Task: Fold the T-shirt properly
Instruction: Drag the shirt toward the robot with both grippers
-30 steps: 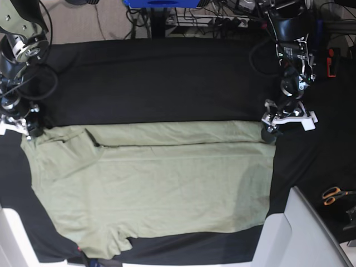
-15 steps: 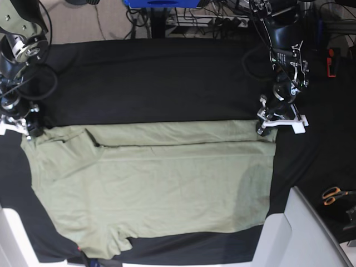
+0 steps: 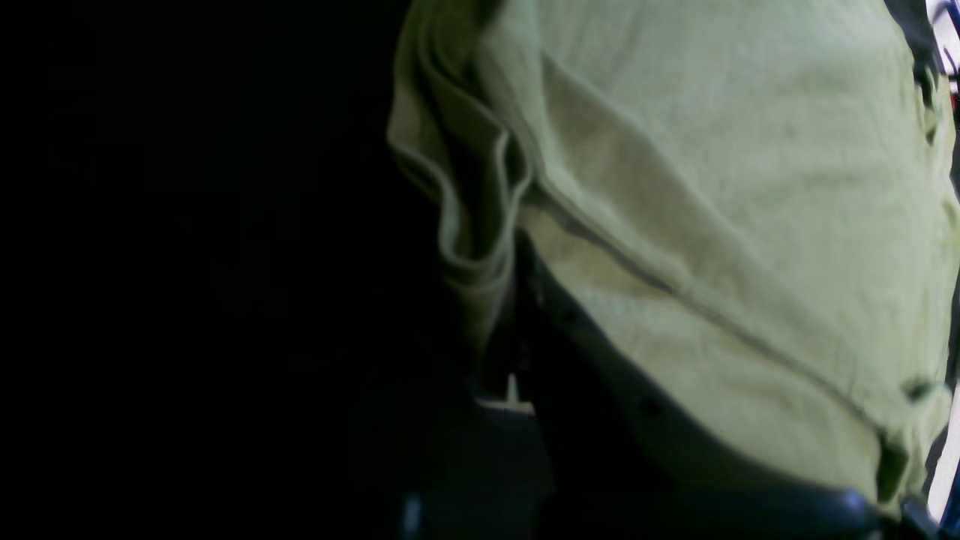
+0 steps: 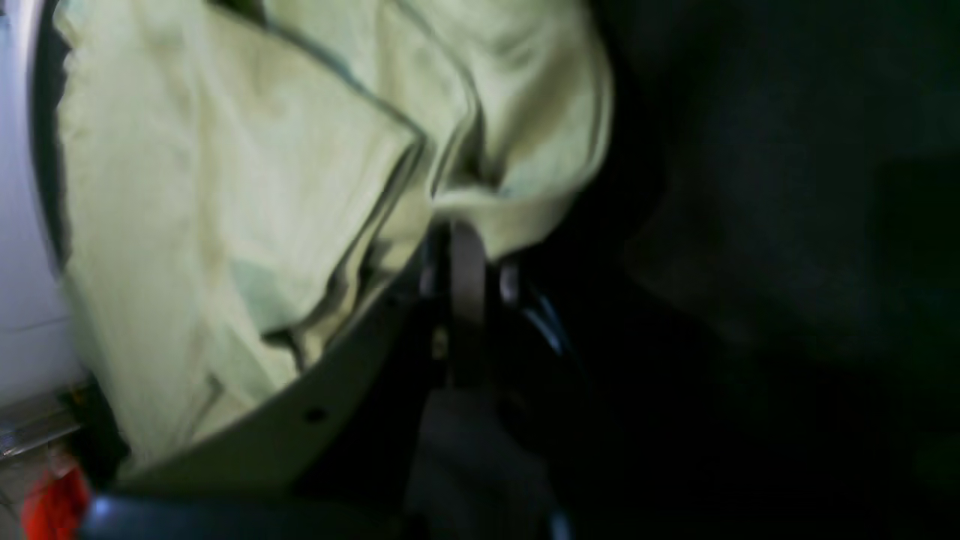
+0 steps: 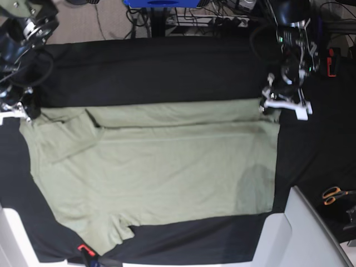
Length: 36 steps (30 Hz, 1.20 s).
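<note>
Far left of the base view: right gripper (image 5: 26, 110) pinched shut on the T-shirt (image 5: 161, 178) at its upper left corner. Shirt spreads flat across the black tablecloth (image 5: 161, 72), top edge folded over. At the right, left gripper (image 5: 269, 108) clamped on the shirt's upper right corner. Scissors (image 5: 335, 194) lie well apart, further right.

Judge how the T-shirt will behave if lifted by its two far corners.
The T-shirt looks thin and floppy: it bunches into folds at the left pincer and at the right pincer, so the middle would probably sag. It seems light. Lying creased on the black tablecloth, it may drag rather than slide.
</note>
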Available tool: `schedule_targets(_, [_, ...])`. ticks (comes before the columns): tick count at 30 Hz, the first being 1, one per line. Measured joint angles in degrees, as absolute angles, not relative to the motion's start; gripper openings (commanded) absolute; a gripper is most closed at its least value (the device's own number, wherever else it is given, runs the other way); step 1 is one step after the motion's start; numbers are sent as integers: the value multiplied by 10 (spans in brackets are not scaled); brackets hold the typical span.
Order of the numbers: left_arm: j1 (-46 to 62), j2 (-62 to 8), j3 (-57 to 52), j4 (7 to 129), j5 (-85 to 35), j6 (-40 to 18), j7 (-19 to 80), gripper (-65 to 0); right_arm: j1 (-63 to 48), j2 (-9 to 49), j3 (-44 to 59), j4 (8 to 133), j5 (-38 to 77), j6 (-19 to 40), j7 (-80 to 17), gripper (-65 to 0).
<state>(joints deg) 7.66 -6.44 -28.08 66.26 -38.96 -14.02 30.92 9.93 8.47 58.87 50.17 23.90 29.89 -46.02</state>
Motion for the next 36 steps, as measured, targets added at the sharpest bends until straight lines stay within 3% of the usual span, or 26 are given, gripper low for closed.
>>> schedule_targets(15, [222,-70,-279,804,-378,-137,322,-650,-28,16,588,735,241,305,-528,-650])
schedule_targets(19, [250,-81,-277,822,-379,-137,322,-650,-52,6,589,756,239,330,-541,-650])
schedule_targets(36, [280,-100,-279,823,-379,-137,322,-650,-135,0,588,768,306,332,-542,-650])
